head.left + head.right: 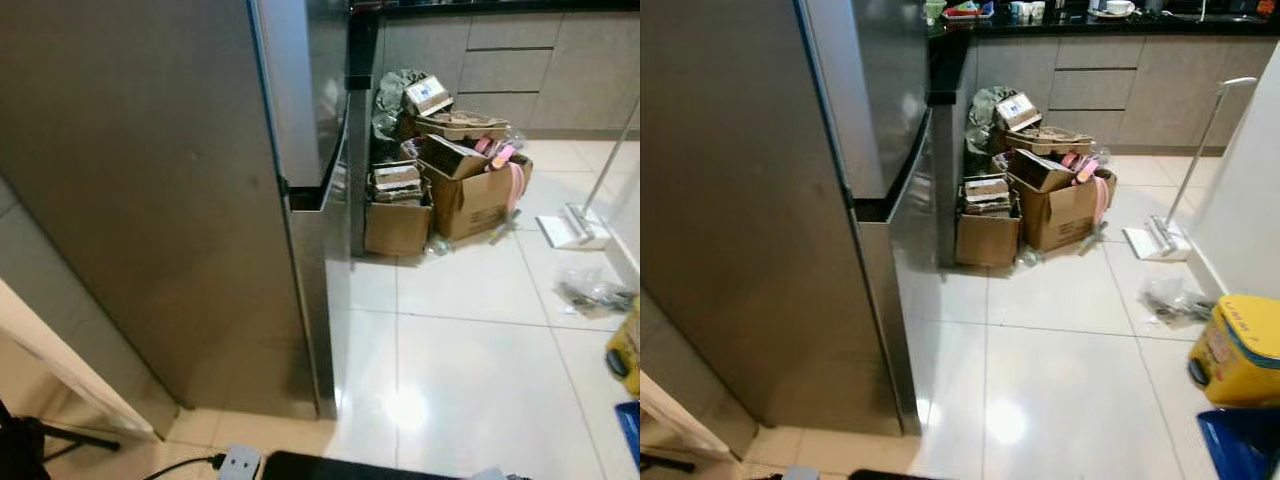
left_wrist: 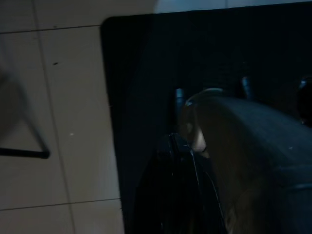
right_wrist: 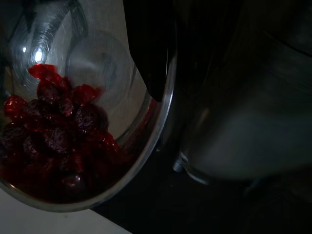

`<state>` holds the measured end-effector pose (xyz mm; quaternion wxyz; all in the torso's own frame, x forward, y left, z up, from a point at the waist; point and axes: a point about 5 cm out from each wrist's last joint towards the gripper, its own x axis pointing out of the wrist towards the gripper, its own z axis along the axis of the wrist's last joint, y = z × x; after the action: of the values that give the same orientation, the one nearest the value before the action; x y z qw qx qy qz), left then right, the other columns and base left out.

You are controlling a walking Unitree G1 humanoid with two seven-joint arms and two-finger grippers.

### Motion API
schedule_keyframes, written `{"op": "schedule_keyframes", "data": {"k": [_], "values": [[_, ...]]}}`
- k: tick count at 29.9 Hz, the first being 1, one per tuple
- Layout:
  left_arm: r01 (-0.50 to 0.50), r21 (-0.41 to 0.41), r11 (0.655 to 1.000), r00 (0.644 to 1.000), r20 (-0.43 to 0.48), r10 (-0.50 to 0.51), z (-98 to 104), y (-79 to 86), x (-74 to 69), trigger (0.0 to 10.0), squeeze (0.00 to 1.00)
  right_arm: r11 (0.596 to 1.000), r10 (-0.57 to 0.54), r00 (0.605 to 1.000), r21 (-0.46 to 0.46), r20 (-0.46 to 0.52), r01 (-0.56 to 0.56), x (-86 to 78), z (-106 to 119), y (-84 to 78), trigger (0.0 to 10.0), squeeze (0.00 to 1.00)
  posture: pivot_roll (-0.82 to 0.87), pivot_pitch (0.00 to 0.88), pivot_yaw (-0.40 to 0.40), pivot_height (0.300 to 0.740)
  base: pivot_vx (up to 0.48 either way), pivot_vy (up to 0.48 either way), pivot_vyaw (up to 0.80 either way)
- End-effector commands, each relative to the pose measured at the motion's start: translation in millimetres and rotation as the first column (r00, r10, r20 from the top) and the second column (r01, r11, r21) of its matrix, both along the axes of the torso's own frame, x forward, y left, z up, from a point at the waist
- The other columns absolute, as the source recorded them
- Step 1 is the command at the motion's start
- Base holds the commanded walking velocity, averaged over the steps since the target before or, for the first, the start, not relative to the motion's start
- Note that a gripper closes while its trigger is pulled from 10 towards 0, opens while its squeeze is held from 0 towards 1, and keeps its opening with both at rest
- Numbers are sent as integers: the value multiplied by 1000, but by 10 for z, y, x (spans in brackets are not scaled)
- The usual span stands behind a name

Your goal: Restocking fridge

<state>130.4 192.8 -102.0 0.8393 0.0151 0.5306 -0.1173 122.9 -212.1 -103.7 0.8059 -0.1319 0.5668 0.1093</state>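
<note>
Right gripper (image 3: 151,73) pinching rim of metal bowl (image 3: 112,63) of red-wrapped sweets (image 3: 53,131).

The tall steel fridge (image 1: 750,220) stands shut on the pale tiled floor, its doors closed flush. A metal bowl (image 3: 97,63), tilted, holds red-wrapped sweets heaped against its lower side.

Grey steel fridge (image 1: 760,200), brown cardboard boxes (image 1: 1060,210), yellow tub (image 1: 1237,350), red-wrapped sweets.
</note>
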Motion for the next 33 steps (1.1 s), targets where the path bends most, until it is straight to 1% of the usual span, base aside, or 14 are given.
{"op": "schedule_keyframes", "data": {"k": [1,5,17,33], "values": [[-4,-12,1000,999,-38,3,-29,-15,-78,10000,0,1000,-4,1000,-8,-26,4,-73,-14,-46,10000,0,27,0,8,740,0,-461,0],[-5,-17,1000,999,-39,4,-29,-24,-76,10000,0,1000,9,1000,-6,-28,-9,-65,-11,-44,10000,0,27,0,7,740,0,-458,0],[-10,-23,1000,999,-42,9,-34,-37,-87,10000,0,1000,18,999,15,-41,-18,-82,-16,-33,10000,0,24,0,7,740,0,-460,784],[-40,11,999,999,-27,40,-28,-3,-62,10000,0,1000,22,999,9,-43,-22,-106,-20,-46,10000,0,21,0,8,740,0,0,778]]}}
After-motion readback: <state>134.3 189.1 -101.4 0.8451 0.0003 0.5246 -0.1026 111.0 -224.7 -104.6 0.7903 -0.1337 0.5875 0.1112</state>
